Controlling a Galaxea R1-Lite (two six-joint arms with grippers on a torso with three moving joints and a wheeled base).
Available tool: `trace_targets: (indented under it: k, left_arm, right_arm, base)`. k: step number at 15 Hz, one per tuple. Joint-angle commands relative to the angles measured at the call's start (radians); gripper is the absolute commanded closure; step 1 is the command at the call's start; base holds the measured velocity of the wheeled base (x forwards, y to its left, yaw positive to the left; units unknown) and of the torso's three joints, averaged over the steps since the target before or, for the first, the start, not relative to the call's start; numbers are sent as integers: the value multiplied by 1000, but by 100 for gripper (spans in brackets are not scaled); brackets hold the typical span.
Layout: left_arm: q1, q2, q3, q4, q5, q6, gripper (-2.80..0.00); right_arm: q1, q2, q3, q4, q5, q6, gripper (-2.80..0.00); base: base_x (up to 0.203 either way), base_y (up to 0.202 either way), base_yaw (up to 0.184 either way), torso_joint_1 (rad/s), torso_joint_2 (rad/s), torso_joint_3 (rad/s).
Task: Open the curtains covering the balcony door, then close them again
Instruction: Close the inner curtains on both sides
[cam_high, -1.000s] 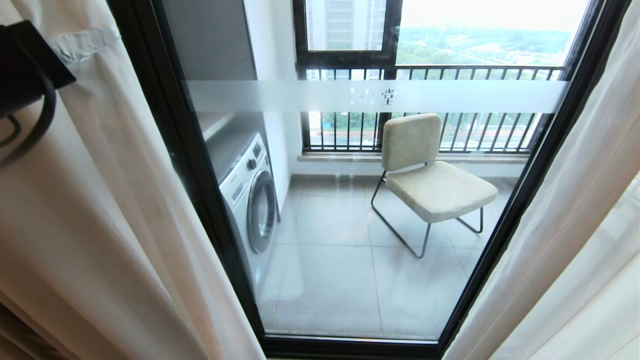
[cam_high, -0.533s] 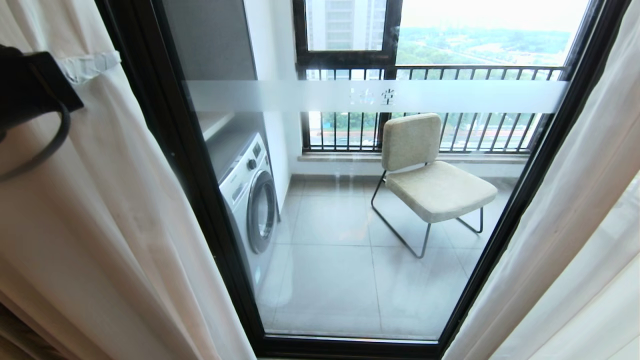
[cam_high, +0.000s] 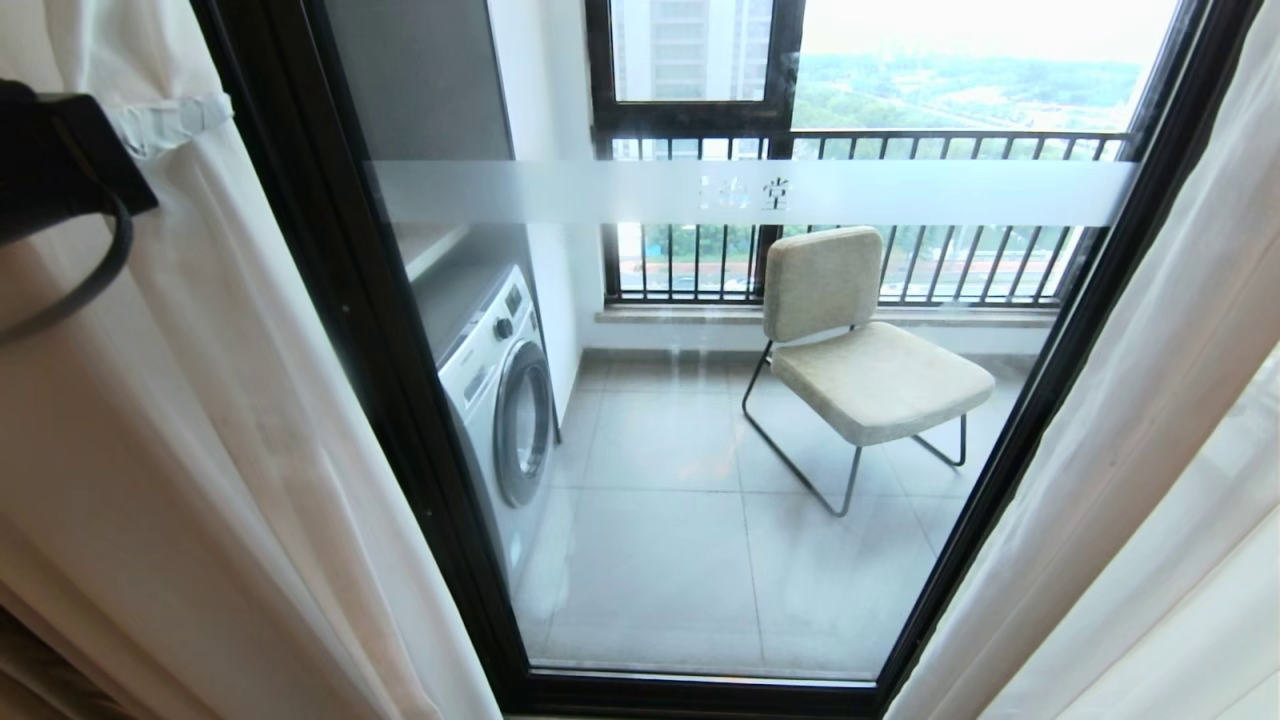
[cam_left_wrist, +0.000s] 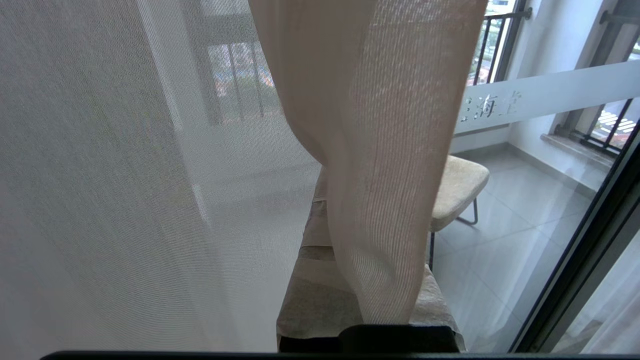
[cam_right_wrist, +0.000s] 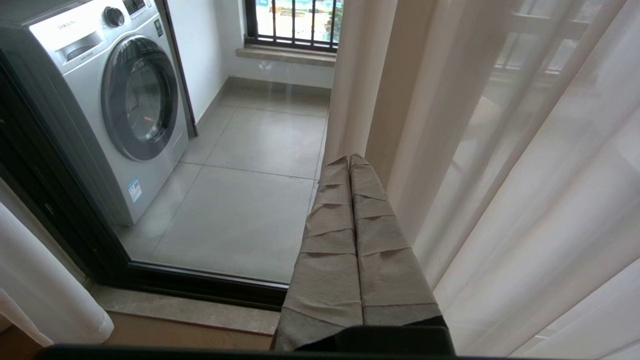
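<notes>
Two pincers are noted. The left pincer (cam_left_wrist: 360, 300) is clenched on a fold of the cream curtains (cam_left_wrist: 380, 150), with the sheer layer hanging beside it; in the head view its arm is lodged against the left drape. The right pincer (cam_right_wrist: 352, 235) is clenched on nothing, parked near the right drape. The balcony door (cam_high: 700, 400) is seen uncovered between the parted drapes, but the opening step is judged still in hand: the gripped fold is being drawn aside, off the glass. Beyond, one container, a washing machine (cam_high: 500, 400), is observed, door shut, contents indeterminable.
</notes>
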Motion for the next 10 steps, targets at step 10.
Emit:
trace_targets:
  k: [10]
  left_arm:
    - [-9, -21, 5, -2, -5, -1, 0]
  right_arm:
    - [1, 0, 0, -1, 1, -1, 0]
  base:
    - [0, 0, 0, 0, 0, 0]
